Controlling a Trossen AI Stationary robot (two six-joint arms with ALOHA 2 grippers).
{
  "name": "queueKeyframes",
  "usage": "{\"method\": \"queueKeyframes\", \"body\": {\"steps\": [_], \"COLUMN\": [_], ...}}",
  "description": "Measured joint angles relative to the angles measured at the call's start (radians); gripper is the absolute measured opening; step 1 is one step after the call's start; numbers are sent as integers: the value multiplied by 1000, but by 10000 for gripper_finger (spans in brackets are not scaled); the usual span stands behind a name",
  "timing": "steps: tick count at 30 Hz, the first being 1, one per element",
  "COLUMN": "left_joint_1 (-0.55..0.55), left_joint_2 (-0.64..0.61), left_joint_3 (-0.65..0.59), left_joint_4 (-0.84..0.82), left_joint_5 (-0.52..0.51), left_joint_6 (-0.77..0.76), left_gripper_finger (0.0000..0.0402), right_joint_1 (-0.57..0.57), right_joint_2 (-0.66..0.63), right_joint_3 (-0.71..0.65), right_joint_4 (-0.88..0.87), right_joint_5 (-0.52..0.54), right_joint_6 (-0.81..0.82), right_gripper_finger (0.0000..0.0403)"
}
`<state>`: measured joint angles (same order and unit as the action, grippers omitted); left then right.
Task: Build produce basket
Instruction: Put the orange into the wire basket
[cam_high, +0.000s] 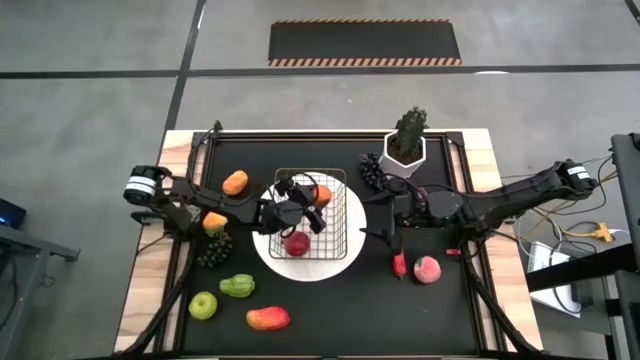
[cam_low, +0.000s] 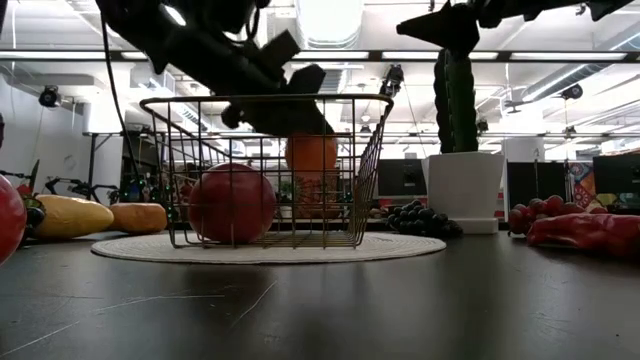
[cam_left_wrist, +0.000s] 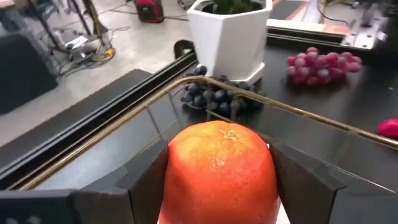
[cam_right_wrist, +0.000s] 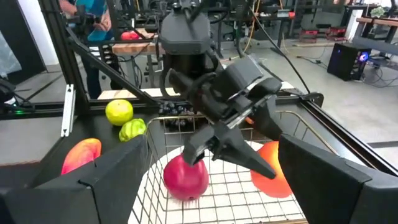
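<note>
Left hand (cam_high: 312, 205), pinching the orange (cam_left_wrist: 219, 171), hangs over the wire basket (cam_high: 340, 250); right hand (cam_high: 388, 233) waits spread beside it.

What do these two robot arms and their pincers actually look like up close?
Both arms are dark, slim and jointed, each with a pale cuff near its outer end. The left gripper and right gripper each end in two broad, flat, wedge-shaped black fingers. Thin cables run along the links, and the right arm shows small red marks.
</note>
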<state>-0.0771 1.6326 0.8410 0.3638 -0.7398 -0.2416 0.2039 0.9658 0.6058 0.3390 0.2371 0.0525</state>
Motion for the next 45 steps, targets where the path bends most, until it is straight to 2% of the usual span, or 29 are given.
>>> {"method": "queueKeyframes", "body": {"steps": [6,16,45], "left_joint_1": [30,58,86], "left_joint_2": [49,138,143], "left_joint_3": [0,1,1], "left_joint_4": [46,140,142], "left_joint_5": [0,2,2], "left_joint_6": [-64,-67,-67], "left_gripper_finger": [243,248,249], "right_joint_1": [0,0,0], "right_joint_2": [13,17,17], "right_joint_3": [-2,-2,-2], "right_joint_4": [-5,-3,-2], "right_joint_5": [0,1,1], "right_joint_6": [0,0,1], "right_gripper_finger": [343,343,343]}}
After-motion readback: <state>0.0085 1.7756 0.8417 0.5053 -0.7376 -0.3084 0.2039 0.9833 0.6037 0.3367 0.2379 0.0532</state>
